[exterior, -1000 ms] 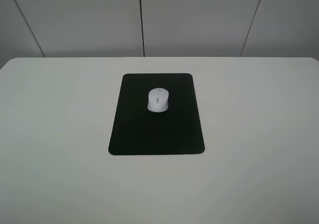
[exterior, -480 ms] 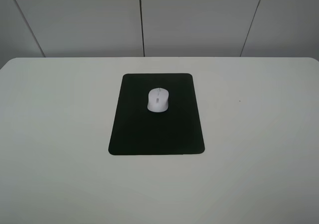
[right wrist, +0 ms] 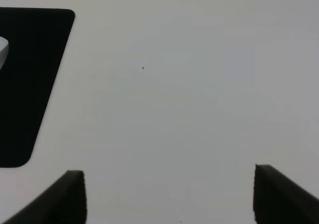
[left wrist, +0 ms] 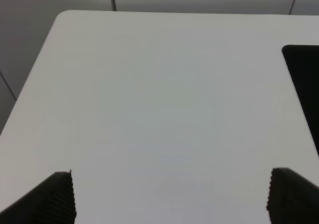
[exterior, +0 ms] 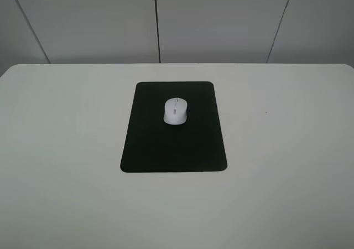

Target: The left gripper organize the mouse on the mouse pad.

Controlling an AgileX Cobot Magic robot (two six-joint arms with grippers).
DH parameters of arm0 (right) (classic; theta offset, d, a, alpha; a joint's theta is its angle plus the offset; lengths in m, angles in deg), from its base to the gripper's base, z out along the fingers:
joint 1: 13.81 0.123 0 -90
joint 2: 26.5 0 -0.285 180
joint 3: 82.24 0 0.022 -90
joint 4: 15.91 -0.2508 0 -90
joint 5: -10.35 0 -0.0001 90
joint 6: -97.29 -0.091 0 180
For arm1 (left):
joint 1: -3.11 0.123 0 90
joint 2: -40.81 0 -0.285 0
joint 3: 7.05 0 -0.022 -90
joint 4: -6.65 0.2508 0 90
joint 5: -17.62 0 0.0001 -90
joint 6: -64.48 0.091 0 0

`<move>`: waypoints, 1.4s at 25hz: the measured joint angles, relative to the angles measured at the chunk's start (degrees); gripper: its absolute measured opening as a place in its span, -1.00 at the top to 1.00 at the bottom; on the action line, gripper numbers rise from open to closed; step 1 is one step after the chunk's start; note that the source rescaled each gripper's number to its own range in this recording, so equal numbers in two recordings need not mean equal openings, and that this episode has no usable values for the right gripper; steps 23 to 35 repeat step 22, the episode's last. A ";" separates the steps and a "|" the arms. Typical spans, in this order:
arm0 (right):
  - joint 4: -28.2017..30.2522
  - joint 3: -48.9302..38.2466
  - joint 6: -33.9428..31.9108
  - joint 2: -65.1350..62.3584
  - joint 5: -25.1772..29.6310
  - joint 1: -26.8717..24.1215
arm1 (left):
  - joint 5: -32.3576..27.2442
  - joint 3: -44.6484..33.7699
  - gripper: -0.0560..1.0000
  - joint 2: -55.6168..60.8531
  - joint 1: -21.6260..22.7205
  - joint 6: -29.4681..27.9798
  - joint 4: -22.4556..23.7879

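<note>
The white mouse lies on the upper half of the black mouse pad, in the middle of the white table. No arm shows in the exterior high view. In the left wrist view my left gripper is open over bare table, its dark fingertips spread wide; a corner of the mouse pad shows at the edge. My right gripper is open too, above bare table beside the mouse pad, where a sliver of the mouse peeks in.
The white table spreads wide on both sides of the pad. Grey wall panels stand behind its far edge. A tiny dark speck marks the table right of the pad.
</note>
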 joint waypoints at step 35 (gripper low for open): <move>-0.07 0.00 0.00 0.00 0.00 0.00 | 0.05 0.00 -1.00 0.00 2.68 0.48 0.00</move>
